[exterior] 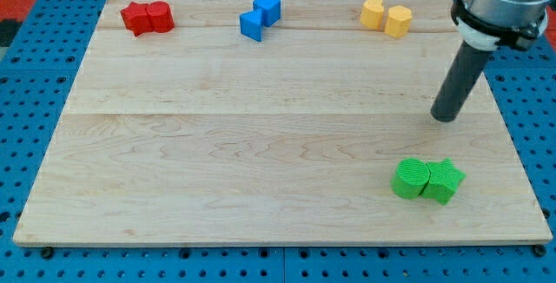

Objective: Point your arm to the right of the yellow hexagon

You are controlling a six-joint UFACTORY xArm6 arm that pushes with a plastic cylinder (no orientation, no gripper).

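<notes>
The yellow hexagon (399,21) sits near the view's top right, touching a second yellow block (373,13) on its left whose shape looks heart-like. My tip (445,116) rests on the board below and to the right of the yellow hexagon, well apart from it. The dark rod rises from the tip toward the view's top right corner, where the arm's grey body (504,1) shows.
Two red blocks (147,16) touch at the top left. Two blue blocks (260,16) touch at the top middle. Two green blocks (426,180) touch at the lower right, below my tip. The wooden board (261,144) lies on a blue pegboard.
</notes>
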